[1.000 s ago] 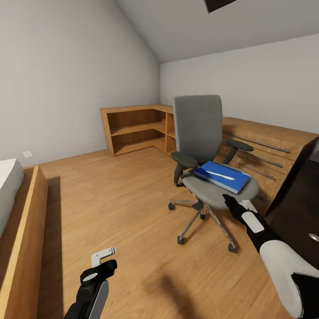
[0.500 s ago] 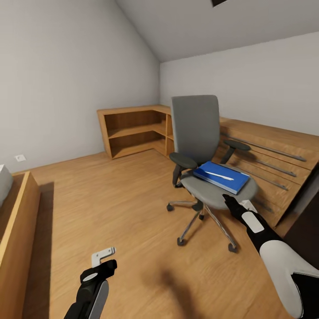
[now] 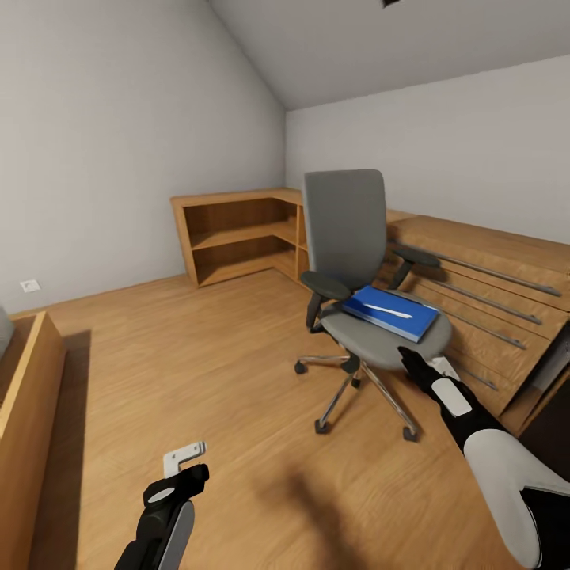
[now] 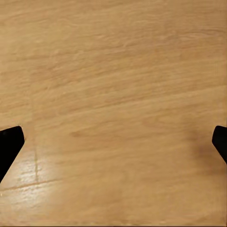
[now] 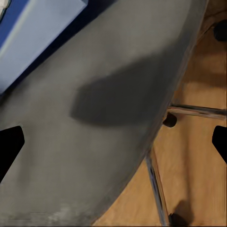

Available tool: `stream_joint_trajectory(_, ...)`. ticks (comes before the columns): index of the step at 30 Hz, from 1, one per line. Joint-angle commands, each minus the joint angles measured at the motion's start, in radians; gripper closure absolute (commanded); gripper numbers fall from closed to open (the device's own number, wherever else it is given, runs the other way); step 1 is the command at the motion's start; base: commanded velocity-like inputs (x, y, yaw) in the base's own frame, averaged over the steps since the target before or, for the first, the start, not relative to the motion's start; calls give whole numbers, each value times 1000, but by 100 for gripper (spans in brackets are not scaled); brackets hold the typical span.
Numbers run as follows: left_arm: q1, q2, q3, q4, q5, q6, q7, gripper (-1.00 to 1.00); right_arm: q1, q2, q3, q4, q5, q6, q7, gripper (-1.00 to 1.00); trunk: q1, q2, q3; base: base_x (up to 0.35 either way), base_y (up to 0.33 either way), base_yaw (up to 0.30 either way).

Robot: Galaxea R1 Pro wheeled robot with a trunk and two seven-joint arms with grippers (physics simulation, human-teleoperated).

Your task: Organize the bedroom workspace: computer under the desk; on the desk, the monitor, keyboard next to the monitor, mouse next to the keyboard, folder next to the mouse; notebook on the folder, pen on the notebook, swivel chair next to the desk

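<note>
Folder (image 3: 391,312), bright blue, lies flat on the grey seat of the swivel chair (image 3: 356,261), just beyond the right claw (image 3: 413,366), which hangs at the seat's near edge with its fingers spread wide; in the right wrist view the two dark fingertips (image 5: 10,146) sit at opposite edges of the picture with the grey seat (image 5: 94,142) between them, holding nothing. That close view shows a corner of the folder (image 5: 33,35) a little beyond the claw on the seat, and under the seat's edge the chrome legs (image 5: 189,111) and black castors (image 5: 170,119) over the wooden floor (image 5: 198,156). From the head view a slim white pen (image 3: 389,311) lies on top of the folder; whether a pad sits under it I cannot tell. The chair stands upright on the floor, beside a long wooden chest of drawers (image 3: 491,293), with a low wooden corner shelf (image 3: 237,233) behind it. The left claw (image 3: 184,465) hangs low and well apart from the chair; the left wrist view shows its fingertips (image 4: 9,144) wide apart over bare floorboards (image 4: 113,94)
</note>
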Motion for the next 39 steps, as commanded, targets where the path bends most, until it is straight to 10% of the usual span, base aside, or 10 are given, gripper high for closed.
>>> stream_joint_trajectory(1, -1, 0, -2, -1, 11, 2, 10, -100, 0, 0, -4, -1, -6, 6, -1, -100, -1, 0, -1, -306, 0, 0)
stream_joint_trajectory(20, 0, -2, -2, 0, 8, -8, 13, -100, 1, 22, 3, 3, 22, -54, 1, -100, -1, 0, -1, -263, 0, 0)
stream_joint_trajectory(31, -1, -3, -6, 79, 7, -114, 10, -100, 8, 66, 3, 21, 122, -200, -3, -100, -6, 2, 42, -10, 0, 0)
stream_joint_trajectory(39, -1, -4, -8, 120, 5, -152, 10, -100, 23, 115, 4, 124, 267, -421, -3, -100, -9, 4, 73, 0, 0, 0)
